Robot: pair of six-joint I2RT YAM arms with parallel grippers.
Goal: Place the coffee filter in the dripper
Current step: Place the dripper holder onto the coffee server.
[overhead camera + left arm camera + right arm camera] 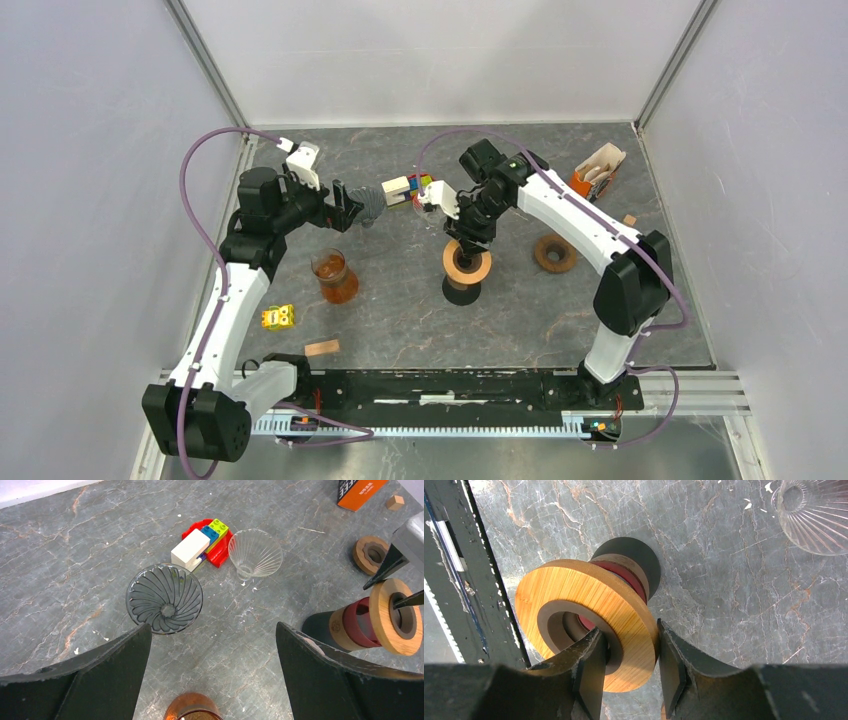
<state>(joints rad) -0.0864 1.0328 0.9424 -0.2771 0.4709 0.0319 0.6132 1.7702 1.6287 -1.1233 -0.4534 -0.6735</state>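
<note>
Apparently the coffee filters (603, 166) are the pale sheets standing in the open orange box (581, 186) at the far right of the stone-grey table (400, 330), well apart from both arms. Nothing sits in either cone. The smoky grey glass dripper (164, 597) lies on its side on the table, and the clear glass dripper (255, 552) stands just beyond it, touching a clump of Lego bricks (205, 542).

The left gripper (212, 630) hangs over the table near the grey dripper with its jaws spread as wide as they go, holding and touching nothing. The cone lies ahead of its fingertips (142, 632).

The right gripper (629, 632) is half closed and pinches the wooden ring (574, 587) that tops a coffee stand (461, 290). One finger reaches into the ring's hole, the other sits outside the rim, and the wood is caught between them. Below the ring come a red band, a tan band and a black round base.

A second wooden ring (554, 253) lies flat to the right of the stand. An amber glass (334, 277) stands nearer the left arm, and a yellow toy (278, 317) and a small wooden block (322, 348) lie close to the near edge.
</note>
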